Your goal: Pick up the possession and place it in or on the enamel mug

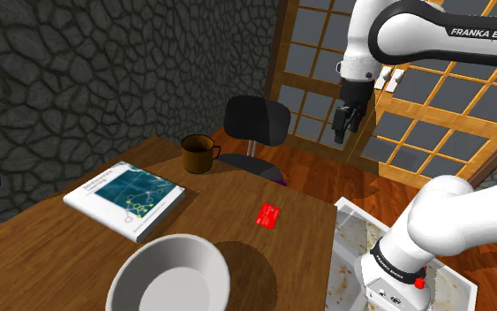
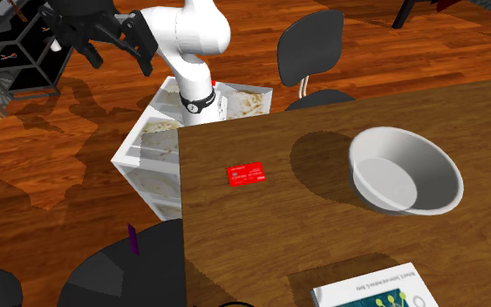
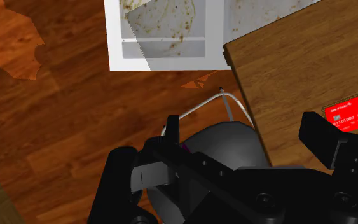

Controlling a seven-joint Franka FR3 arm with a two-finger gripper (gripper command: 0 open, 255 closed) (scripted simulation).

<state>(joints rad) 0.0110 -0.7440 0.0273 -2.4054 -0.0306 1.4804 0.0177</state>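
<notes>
A small red card [image 1: 269,215] lies flat on the wooden table [image 1: 52,238], near the edge closest to the stand; it also appears as the red card [image 2: 246,174] and the red card [image 3: 355,114]. A brown mug [image 1: 199,154] stands upright at the table's far corner, beyond the card. My black gripper [image 1: 344,124] hangs high in the air, off the table's edge and well above the card. In the wrist view the gripper [image 3: 225,156] is open with nothing between its fingers, over a dark chair seat [image 3: 215,143] and wooden floor, the card off to one side.
A white bowl [image 1: 169,276] sits at the table's near end and a book [image 1: 125,199] lies toward the shoulder view's left. A black chair [image 1: 255,122] stands behind the mug. The white stand [image 1: 361,256] adjoins the table. A latticed window wall rises behind the arm.
</notes>
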